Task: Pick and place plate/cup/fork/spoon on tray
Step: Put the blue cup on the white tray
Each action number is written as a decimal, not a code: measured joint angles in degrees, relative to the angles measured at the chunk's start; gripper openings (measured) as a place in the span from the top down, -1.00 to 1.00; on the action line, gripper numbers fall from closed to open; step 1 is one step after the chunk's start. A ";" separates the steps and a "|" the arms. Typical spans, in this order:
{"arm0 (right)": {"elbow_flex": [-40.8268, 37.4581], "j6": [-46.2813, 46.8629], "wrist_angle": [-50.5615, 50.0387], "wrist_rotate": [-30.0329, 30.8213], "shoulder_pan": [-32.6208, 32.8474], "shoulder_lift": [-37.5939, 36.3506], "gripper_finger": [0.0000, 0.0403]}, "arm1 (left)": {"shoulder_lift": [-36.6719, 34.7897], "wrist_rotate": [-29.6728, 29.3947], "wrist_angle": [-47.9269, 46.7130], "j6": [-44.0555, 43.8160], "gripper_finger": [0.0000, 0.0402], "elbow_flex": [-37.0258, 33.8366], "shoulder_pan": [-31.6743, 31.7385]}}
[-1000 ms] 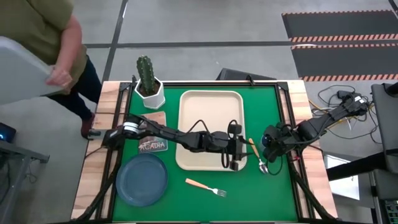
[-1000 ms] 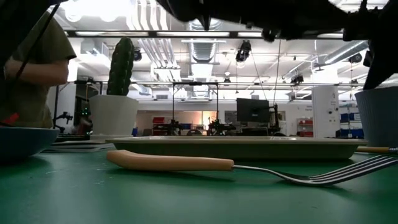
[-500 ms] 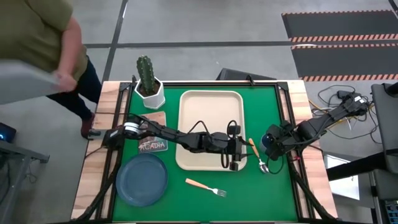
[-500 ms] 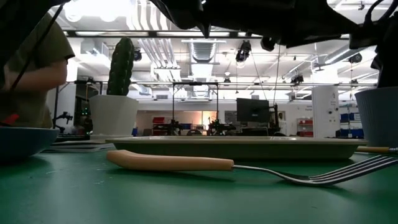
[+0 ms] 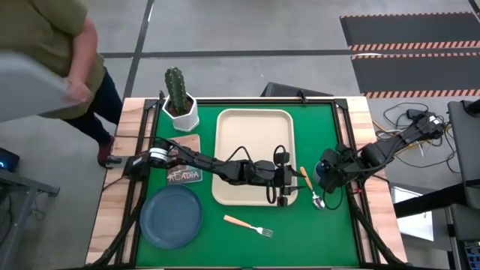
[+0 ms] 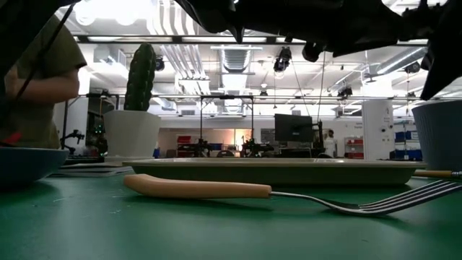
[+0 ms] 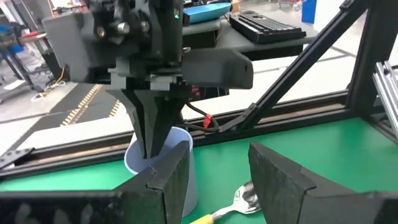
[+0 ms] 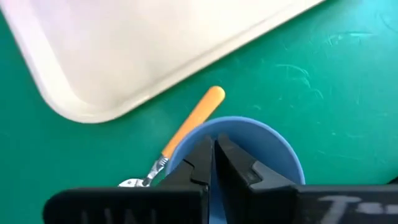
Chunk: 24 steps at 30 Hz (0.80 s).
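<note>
We saw the tray [image 5: 253, 127] bare. The plate [image 5: 172, 216], fork [image 5: 248, 226] and spoon [image 5: 309, 187] lay on the green surface [image 5: 330, 232]. Our right end effector [image 8: 214, 163] was shut on nothing over the cup just beside the spoon. Our left end effector [image 7: 217, 180] was spread, holding nothing. From above, the cup was mostly hidden.
</note>
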 joint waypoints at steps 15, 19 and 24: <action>0.79 0.90 -2.47 -1.72 0.02 -0.05 0.95 | -0.11 0.00 -3.15 -0.44 0.27 0.00 -0.11; 2.73 1.61 -6.48 -1.71 0.02 0.07 0.95 | -0.11 -0.02 -3.50 -0.44 0.27 0.00 -0.09; 5.71 2.85 -10.24 0.09 -0.02 0.00 0.94 | -0.11 -0.03 -3.52 -0.44 0.27 0.00 -0.09</action>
